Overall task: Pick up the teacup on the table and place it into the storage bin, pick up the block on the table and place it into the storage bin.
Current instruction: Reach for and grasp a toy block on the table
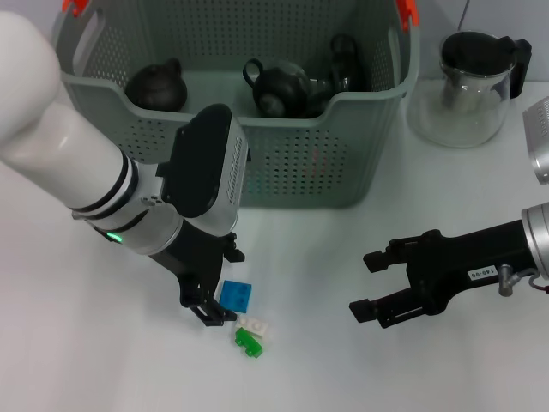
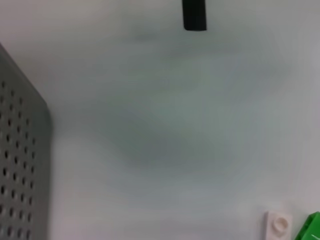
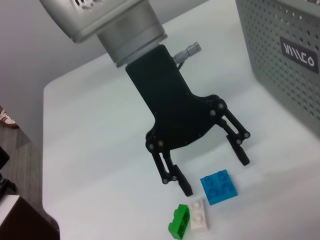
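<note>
A blue block [image 1: 238, 296] lies on the white table in front of the storage bin [image 1: 300, 163]. My left gripper [image 1: 221, 287] hangs open just above it, one finger on each side. From the right wrist view, the left gripper [image 3: 215, 175] straddles the blue block [image 3: 220, 186] without touching it. A white block [image 1: 256, 325] and a green block [image 1: 249, 343] lie right beside the blue one. My right gripper [image 1: 363, 284] is open and empty, raised over the table to the right. No teacup shows on the table; three dark round vessels [image 1: 279, 87] sit in the bin.
A glass pitcher [image 1: 472, 86] with a black lid stands right of the bin. The left wrist view shows the bin wall [image 2: 20, 165], the white block [image 2: 277, 225] and the green block [image 2: 312, 227] on bare table. The table's edge [image 3: 45, 150] drops off beyond the left arm.
</note>
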{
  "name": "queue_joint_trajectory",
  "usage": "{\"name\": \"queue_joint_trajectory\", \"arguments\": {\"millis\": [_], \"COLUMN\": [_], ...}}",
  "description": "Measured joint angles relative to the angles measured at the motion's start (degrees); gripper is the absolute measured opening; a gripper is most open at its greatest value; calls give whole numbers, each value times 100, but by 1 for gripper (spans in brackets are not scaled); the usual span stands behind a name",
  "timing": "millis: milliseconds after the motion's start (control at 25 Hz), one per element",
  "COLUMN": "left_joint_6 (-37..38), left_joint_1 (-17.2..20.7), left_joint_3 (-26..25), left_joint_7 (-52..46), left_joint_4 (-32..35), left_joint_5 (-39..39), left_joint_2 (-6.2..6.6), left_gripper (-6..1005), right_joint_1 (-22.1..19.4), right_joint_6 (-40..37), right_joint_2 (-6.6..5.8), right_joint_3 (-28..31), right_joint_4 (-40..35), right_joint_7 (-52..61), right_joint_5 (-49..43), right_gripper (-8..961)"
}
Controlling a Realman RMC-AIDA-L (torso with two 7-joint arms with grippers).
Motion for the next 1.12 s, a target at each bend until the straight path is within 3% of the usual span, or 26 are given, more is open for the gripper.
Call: {"name": "queue_joint_trajectory", "arguments": {"millis": [640, 880, 1120], "left_joint_6": [-129, -38, 132], "left_joint_1": [-53, -93, -243], "left_joint_3": [201, 487, 568], "left_joint_7": [-217, -390, -537], "left_joint_4": [-72, 60, 77], "left_joint_5": [185, 342, 404], "left_joint_2": [9, 2, 3], "left_gripper": [793, 569, 566], "right_joint_1": [10, 7, 15], "right_joint_6": [21, 21, 22], "right_joint_2": [1, 1, 0], "right_joint_3": [5, 2, 2], "right_joint_4": [87, 114, 171], "right_joint_7": [14, 14, 3], "right_joint_5": [20, 20, 17], "right_gripper": [933, 933, 933]}}
